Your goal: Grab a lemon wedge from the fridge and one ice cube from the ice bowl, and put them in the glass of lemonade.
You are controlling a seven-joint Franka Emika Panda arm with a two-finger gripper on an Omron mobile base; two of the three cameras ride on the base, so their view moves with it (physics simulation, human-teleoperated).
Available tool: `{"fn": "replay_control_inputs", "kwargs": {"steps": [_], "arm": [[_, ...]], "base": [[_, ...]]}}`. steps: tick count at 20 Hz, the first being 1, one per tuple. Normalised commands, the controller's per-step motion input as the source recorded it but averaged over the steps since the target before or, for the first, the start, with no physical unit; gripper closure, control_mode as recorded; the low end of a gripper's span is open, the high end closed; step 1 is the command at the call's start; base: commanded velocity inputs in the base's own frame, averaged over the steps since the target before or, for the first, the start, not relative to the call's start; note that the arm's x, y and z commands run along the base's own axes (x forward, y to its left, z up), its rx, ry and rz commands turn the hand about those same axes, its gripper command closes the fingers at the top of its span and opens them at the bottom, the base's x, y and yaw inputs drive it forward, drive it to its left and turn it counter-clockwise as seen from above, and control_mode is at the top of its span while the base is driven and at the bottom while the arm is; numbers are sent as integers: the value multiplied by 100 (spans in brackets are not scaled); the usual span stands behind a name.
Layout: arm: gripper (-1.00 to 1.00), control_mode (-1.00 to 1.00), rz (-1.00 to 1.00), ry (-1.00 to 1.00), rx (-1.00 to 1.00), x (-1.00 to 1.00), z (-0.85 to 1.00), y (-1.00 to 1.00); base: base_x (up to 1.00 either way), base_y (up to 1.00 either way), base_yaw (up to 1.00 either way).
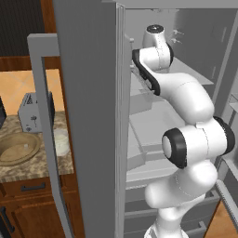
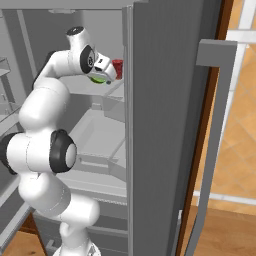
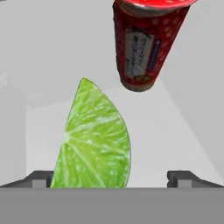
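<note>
So the arm is reaching deep into the open fridge (image 1: 93, 116), hand up at a shelf in the top part. In the hand view the lemon wedge (image 3: 94, 140) sits right in front of the gripper (image 3: 113, 177), between the 2 finger tips (image 3: 40, 178) but a lot closer to the left one, almost on it, with a clear gap to the right tip. Jaws are spread wide apart, nothing clamped. Can't tell if the left tip actually touches the wedge.

The wedge stands on the pale shelf with its cut face toward the camera. Long axis runs roughly up-down in that view, pointed tip at the top leaning a bit right, curved rind edge bulging to the right.

Just past it, farther in and to the right, there's a red can (image 3: 146, 43) standing on the same shelf.

From the right base view you can spot the green wedge (image 2: 98, 78) tucked under the hand, can (image 2: 117, 68) just beside it.
</note>
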Motion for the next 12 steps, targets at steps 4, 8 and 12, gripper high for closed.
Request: {"fn": "replay_control_inputs", "kwargs": {"steps": [4,8,12], "arm": [[-100,-100,0,-1,0,0,16,0],[-100,-100,0,-7,0,23,-2,0],[-100,-100,0,-11,0,23,-43,0]], "base": [[0,0,0],[0,0,0],[0,0,0]]}}
